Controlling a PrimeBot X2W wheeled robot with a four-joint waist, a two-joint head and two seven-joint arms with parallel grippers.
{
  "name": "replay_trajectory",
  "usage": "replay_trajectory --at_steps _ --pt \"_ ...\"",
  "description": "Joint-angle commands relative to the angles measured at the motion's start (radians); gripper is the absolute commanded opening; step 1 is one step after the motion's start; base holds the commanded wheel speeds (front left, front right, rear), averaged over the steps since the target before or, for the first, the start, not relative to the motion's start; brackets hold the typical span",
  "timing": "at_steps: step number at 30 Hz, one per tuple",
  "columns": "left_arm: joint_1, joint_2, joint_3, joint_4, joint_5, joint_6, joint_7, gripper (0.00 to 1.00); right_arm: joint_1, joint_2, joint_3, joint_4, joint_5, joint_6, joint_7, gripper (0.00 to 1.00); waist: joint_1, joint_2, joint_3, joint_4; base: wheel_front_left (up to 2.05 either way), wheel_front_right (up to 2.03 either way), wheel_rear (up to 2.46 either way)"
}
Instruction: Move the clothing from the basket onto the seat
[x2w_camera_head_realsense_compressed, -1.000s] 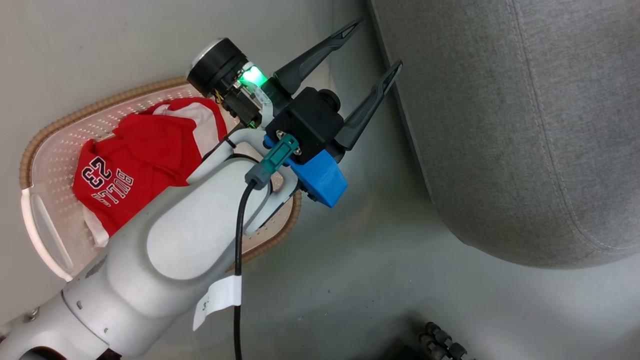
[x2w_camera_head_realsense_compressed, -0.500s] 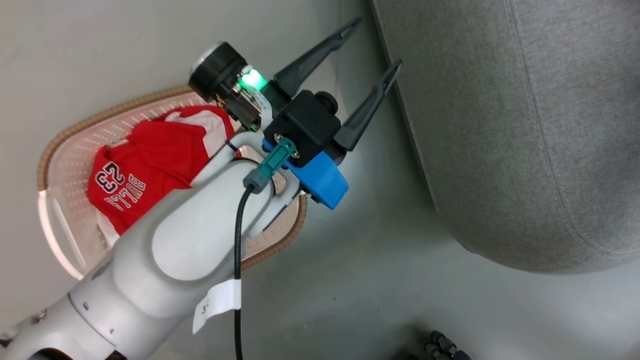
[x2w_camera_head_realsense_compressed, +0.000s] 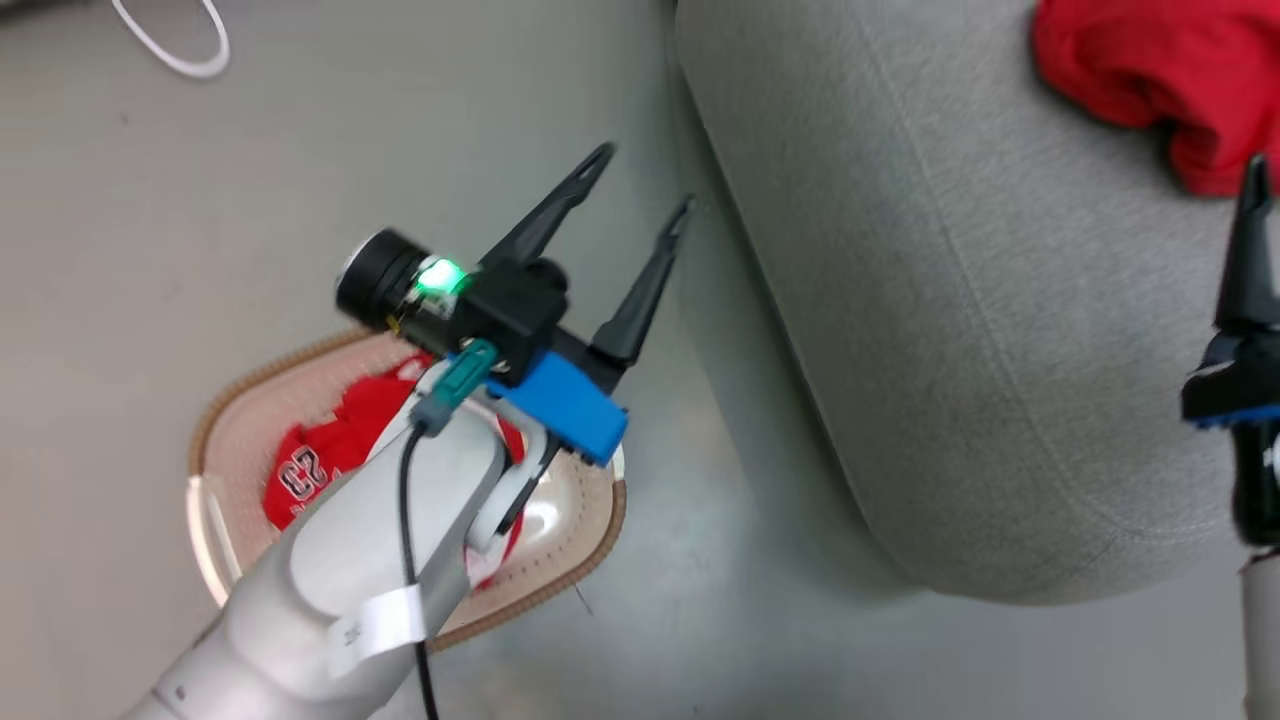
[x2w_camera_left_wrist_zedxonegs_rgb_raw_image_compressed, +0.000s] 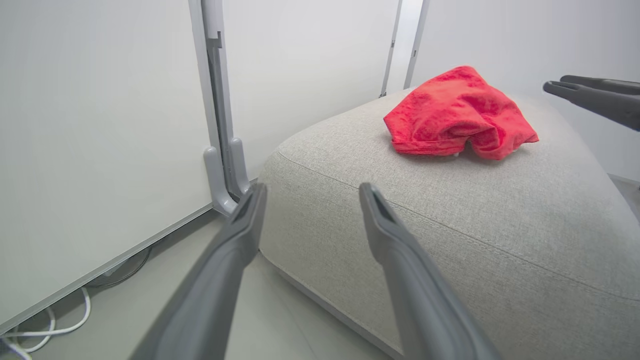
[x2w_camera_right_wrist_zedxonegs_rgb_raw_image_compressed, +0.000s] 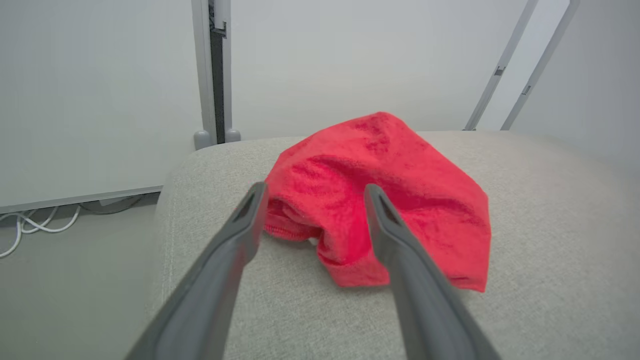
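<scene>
Right wrist view, item one: our right claw (x2w_camera_right_wrist_zedxonegs_rgb_raw_image_compressed: 315, 189), both fingers spread wide with nothing gripped, hanging above the seat (x2w_camera_right_wrist_zedxonegs_rgb_raw_image_compressed: 560, 210). Just beyond its tips lies a plain red garment (x2w_camera_right_wrist_zedxonegs_rgb_raw_image_compressed: 380, 210), crumpled in a soft heap on top of the grey cushion; the left wrist view shows it apart from the fingers. Item two: our left claw (x2w_camera_left_wrist_zedxonegs_rgb_raw_image_compressed: 312, 187), likewise wide open and empty, held over the floor (x2w_camera_head_realsense_compressed: 150, 300) with its tips near the seat's rounded edge. Beneath that arm's pale forearm stands the basket (x2w_camera_head_realsense_compressed: 612, 520), on the floor beside the seat. In it we record a red jersey (x2w_camera_head_realsense_compressed: 300, 480) with white-outlined "23" numerals, partly covered by the arm. Further out: white wall panels (x2w_camera_left_wrist_zedxonegs_rgb_raw_image_compressed: 100, 125) with a grey upright post (x2w_camera_left_wrist_zedxonegs_rgb_raw_image_compressed: 220, 125) behind the seat, and a white cable (x2w_camera_head_realsense_compressed: 170, 50) looped on the floor by the foot of the wall.
</scene>
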Motion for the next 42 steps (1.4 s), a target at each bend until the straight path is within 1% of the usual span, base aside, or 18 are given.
replay_trajectory --at_steps 1,4,7,8,9,10,15,21,27,32,37,42 --pt "0.036 0.003 0.036 -0.017 -0.002 0.013 -0.006 1.00 0.049 0.011 0.022 -0.039 0.003 0.000 -0.003 1.00 0.0000 0.0000 -0.111 0.015 0.00 0.00 0.00" --pt "0.116 0.011 0.113 -0.058 0.009 0.031 -0.006 1.00 0.113 0.032 0.064 -0.105 0.002 0.000 -0.003 1.00 0.0000 0.0000 -0.178 0.031 0.00 0.00 0.00" --pt "0.190 0.014 0.190 -0.103 0.034 0.040 -0.006 1.00 0.167 0.053 0.093 -0.161 -0.001 0.000 -0.003 1.00 0.0000 0.0000 -0.238 0.054 0.00 0.00 0.00" --pt "0.190 0.014 0.190 -0.103 0.034 0.040 -0.006 1.00 0.167 0.053 0.093 -0.161 -0.001 0.000 -0.003 1.00 0.0000 0.0000 -0.238 0.054 0.00 0.00 0.00" --pt "0.247 0.013 0.234 -0.123 0.050 0.036 -0.006 1.00 0.203 0.062 0.109 -0.187 0.000 0.000 -0.003 1.00 0.0000 0.0000 -0.276 0.071 0.00 0.00 0.00" --pt "0.247 0.013 0.234 -0.123 0.050 0.036 -0.006 1.00 0.203 0.062 0.109 -0.187 0.000 0.000 -0.003 1.00 0.0000 0.0000 -0.276 0.071 0.00 0.00 0.00" --pt "0.364 -0.002 0.345 -0.168 0.094 0.028 -0.006 1.00 0.283 0.086 0.135 -0.257 -0.003 0.000 -0.003 1.00 0.0000 0.0000 -0.346 0.113 0.00 0.00 0.00" --pt "0.502 -0.041 0.477 -0.194 0.142 0.001 -0.006 1.00 0.366 0.111 0.157 -0.302 -0.009 0.000 -0.003 1.00 0.0000 0.0000 -0.412 0.160 0.00 0.00 0.00" --pt "0.604 -0.087 0.602 -0.217 0.199 -0.027 -0.006 1.00 0.406 0.136 0.188 -0.290 -0.012 0.000 -0.003 1.00 0.0000 0.0000 -0.449 0.196 0.00 0.00 0.00" --pt "0.660 -0.120 0.688 -0.223 0.237 -0.060 -0.006 1.00 0.422 0.157 0.211 -0.265 -0.009 0.000 -0.003 1.00 0.0000 0.0000 -0.468 0.224 0.00 0.00 0.00" --pt "0.693 -0.145 0.741 -0.223 0.273 -0.093 -0.006 1.00 0.432 0.171 0.226 -0.237 -0.006 0.000 -0.003 1.00 0.0000 0.0000 -0.482 0.246 0.00 0.00 0.00" --pt "0.718 -0.164 0.775 -0.214 0.290 -0.112 -0.006 1.00 0.439 0.177 0.241 -0.203 -0.007 0.000 -0.003 1.00 0.0000 0.0000 -0.498 0.255 0.00 0.00 0.00"
